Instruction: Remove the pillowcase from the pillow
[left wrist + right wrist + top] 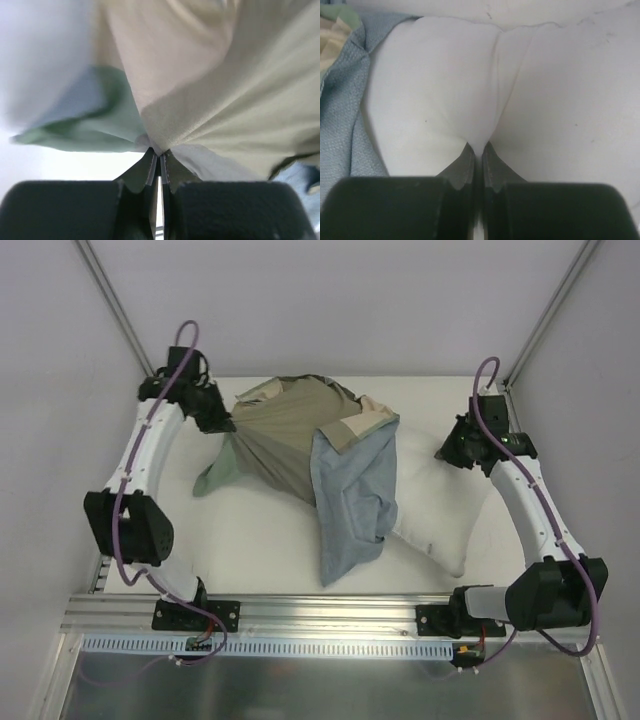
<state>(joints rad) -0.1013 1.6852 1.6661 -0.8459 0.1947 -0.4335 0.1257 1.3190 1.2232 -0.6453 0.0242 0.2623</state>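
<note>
The pillowcase (300, 440) is bunched up at the middle back of the table, olive, green and beige patches on top and a blue-grey flap (350, 500) hanging toward the front. The off-white pillow (440, 510) sticks out of it to the right. My left gripper (228, 423) is shut on the pillowcase's left edge; in the left wrist view (159, 152) beige and green cloth (200, 90) fans out from the closed jaws. My right gripper (445, 452) is shut on the pillow's upper face, in from its edges; in the right wrist view (480, 150) white fabric (445, 100) is pinched between the jaws.
The white table (250, 550) has grey walls at the back and sides. A metal rail (330, 612) with both arm bases runs along the front edge. The blue-grey cloth shows at the left of the right wrist view (342, 100).
</note>
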